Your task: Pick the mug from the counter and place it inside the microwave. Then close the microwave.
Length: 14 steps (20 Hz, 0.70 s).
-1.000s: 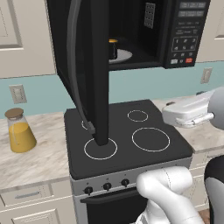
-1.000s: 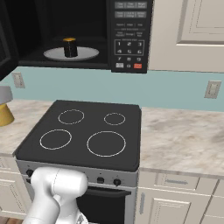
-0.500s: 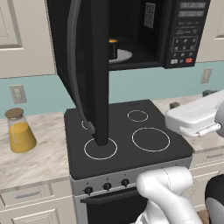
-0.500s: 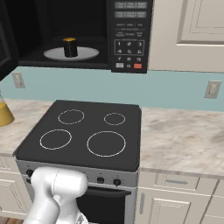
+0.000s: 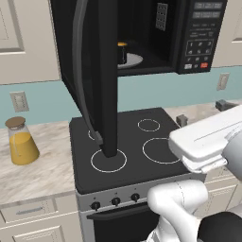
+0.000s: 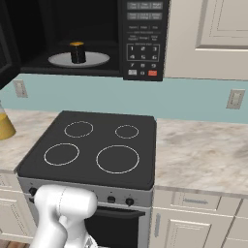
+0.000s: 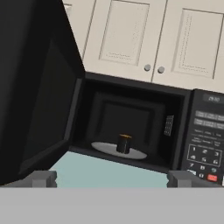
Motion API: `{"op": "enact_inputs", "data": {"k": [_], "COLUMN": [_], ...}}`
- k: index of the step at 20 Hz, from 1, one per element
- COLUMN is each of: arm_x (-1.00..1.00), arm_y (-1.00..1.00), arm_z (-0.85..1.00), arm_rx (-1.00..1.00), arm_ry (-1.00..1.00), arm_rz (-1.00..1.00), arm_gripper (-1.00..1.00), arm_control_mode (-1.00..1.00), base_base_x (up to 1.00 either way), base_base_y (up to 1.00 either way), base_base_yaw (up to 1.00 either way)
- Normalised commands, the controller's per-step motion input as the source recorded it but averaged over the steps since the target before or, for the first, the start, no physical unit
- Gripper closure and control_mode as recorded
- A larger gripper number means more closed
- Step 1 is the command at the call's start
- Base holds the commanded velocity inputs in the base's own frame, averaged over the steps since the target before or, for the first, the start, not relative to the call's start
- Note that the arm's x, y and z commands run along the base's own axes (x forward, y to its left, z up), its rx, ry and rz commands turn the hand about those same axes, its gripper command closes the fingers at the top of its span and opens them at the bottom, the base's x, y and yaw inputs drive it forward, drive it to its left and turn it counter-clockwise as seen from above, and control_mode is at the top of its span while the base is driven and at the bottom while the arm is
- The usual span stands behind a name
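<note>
While the microwave [image 6: 97, 38] hangs above the stovetop [image 6: 94, 147] with its door [image 5: 97, 71] swung wide toward the near left, the mug [image 6: 77, 52] stands upright on the white round plate [image 6: 58, 60] inside the cavity, roughly at the plate's middle. From the hand view the mug [image 7: 124, 143] shows as a short dark cylinder with a yellowish rim, well back from the front lip of the opening. In the left base view a sliver of the mug [image 5: 122, 52] peeks past the edge of the door, whose long vertical handle [image 5: 80, 75] faces the camera. The keypad panel [image 6: 143, 41] sits on the right of the microwave, a red button at its lower corner.

The gripper [image 7: 111, 178] hovers well apart from the microwave, looking up at the open cavity; its two fingertips [image 7: 41, 178] stand wide apart at the bottom of the hand view, with nothing between them. The white forearm [image 5: 208, 142] reaches across the right side of the left base view, over the right edge of the stovetop.

On the counter [image 6: 203, 155], to the left of the stovetop, stands a cork-topped flask of orange liquid [image 5: 20, 142]. Cream cabinets [image 7: 153, 39] run above the microwave, and a pale wall outlet [image 6: 235, 99] sits on the blue backsplash at the far right
</note>
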Motion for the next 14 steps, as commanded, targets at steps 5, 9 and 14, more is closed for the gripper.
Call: {"op": "enact_inputs", "data": {"k": [5,9,14], "arm_x": [-0.42,-0.25,-0.31], "arm_y": [0.16,0.14,0.09], "arm_z": [0.1,0.01,0.0], "arm_rx": [0.0,0.0,0.0], "arm_ry": [-0.02,0.0,0.0], "arm_rz": [0.0,0.0,-0.01], "arm_gripper": [-1.0,-1.0,-1.0], "arm_control_mode": [-1.0,-1.0,-1.0], "base_base_x": [0.0,0.0,0.0], "base_base_y": [0.0,0.0,0.0], "base_base_yaw": [0.0,0.0,0.0]}}
